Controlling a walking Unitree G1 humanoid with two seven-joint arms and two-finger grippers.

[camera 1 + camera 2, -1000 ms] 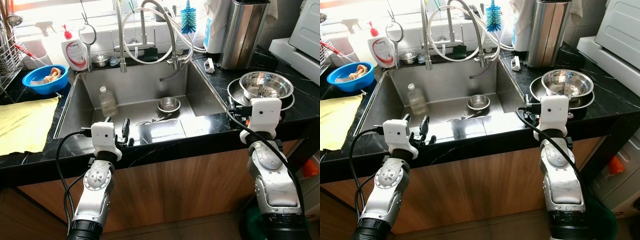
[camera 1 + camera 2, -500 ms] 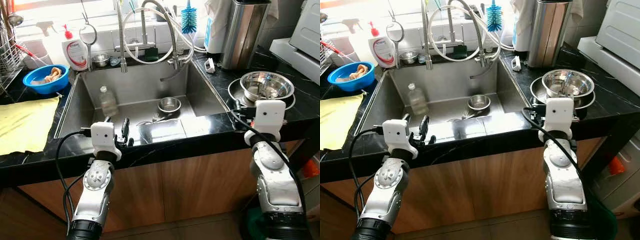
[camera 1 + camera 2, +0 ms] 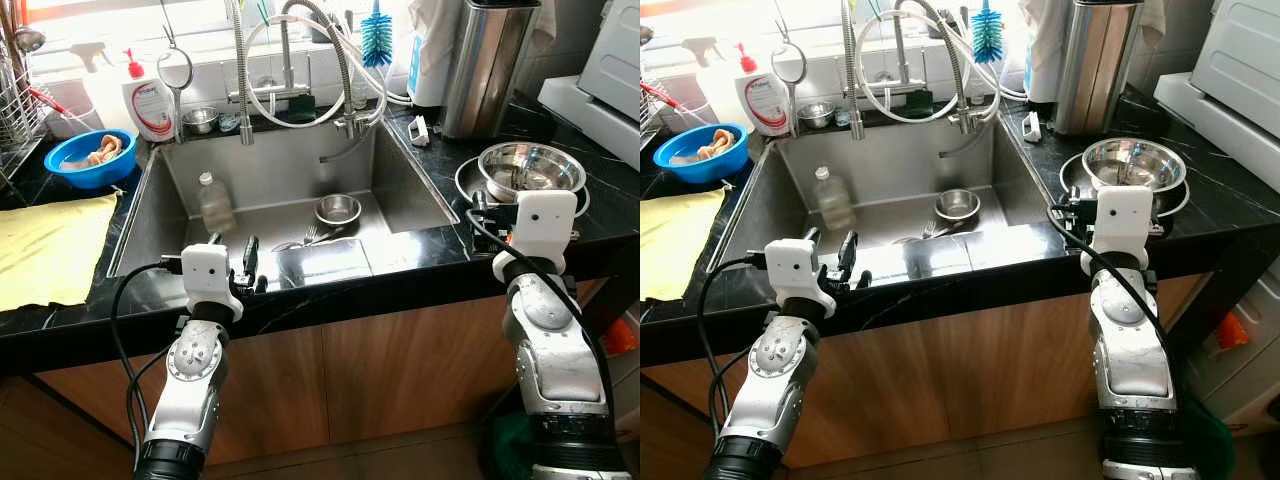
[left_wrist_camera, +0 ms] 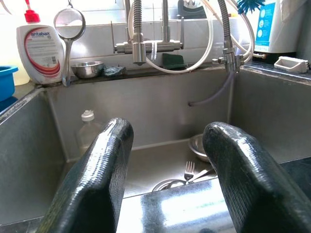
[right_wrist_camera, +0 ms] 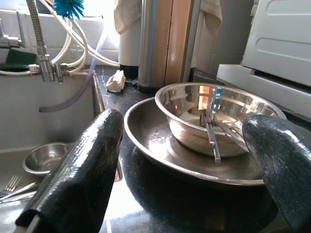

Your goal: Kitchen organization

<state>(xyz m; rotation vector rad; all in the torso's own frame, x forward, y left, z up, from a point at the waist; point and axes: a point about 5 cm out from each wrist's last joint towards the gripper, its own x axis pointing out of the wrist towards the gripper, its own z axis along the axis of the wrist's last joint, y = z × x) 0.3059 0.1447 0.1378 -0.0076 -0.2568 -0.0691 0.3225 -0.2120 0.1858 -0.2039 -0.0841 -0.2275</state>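
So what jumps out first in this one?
The deep steel sink dead centre, holding a plastic bottle, a small steel bowl and a fork. On the counter to its right, the right claw stands open before a steel bowl in a wide pan.

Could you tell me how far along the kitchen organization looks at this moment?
Nothing looks put away yet. The right gripper, open, faces the steel bowl in its plate. The left gripper is open at the sink edge; the small bowl, fork and bottle remain.
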